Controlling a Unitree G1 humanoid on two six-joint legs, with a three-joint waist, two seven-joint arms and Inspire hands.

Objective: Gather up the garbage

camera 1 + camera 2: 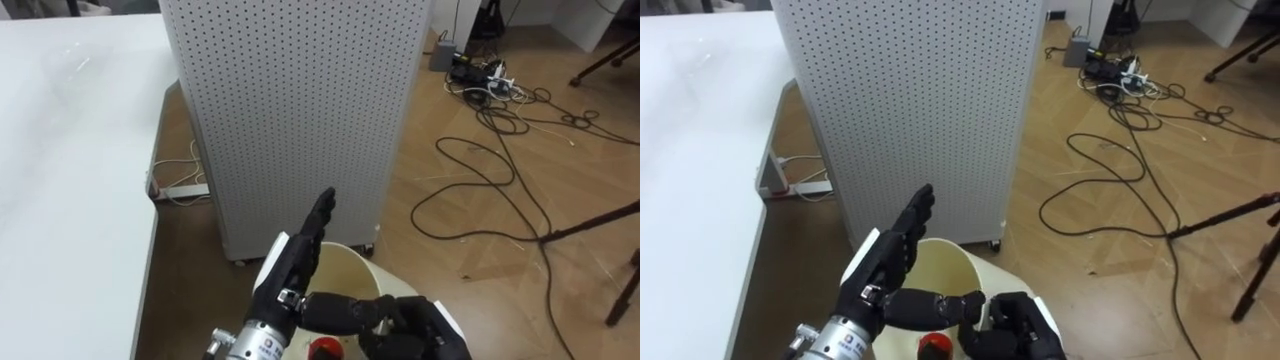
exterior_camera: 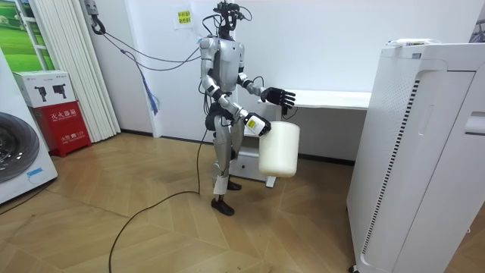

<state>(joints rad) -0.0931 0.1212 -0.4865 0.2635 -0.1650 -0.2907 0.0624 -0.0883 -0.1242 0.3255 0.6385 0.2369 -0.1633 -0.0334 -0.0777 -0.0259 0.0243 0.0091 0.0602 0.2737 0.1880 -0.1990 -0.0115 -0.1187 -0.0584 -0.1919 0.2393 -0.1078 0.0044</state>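
I hold a cream-coloured bin (image 1: 350,275) low in front of me; in the room view the bin (image 2: 279,149) hangs at hip height. My right hand (image 1: 412,328) is curled over its near rim. Above the bin's mouth my left hand (image 1: 298,258) reaches forward with straight fingers and holds nothing. A small red thing (image 1: 322,349) lies inside the bin, partly hidden by my hands. In the room view I stand beside the white table (image 2: 333,98), facing the room view's right, with my left hand (image 2: 279,96) stretched out and my right hand (image 2: 256,124) on the bin.
A tall white perforated cabinet (image 1: 300,110) stands right ahead, close to the bin. The white table (image 1: 70,180) runs along my left. Loose cables (image 1: 500,170) and a dark stand leg (image 1: 590,225) cross the wooden floor to the right.
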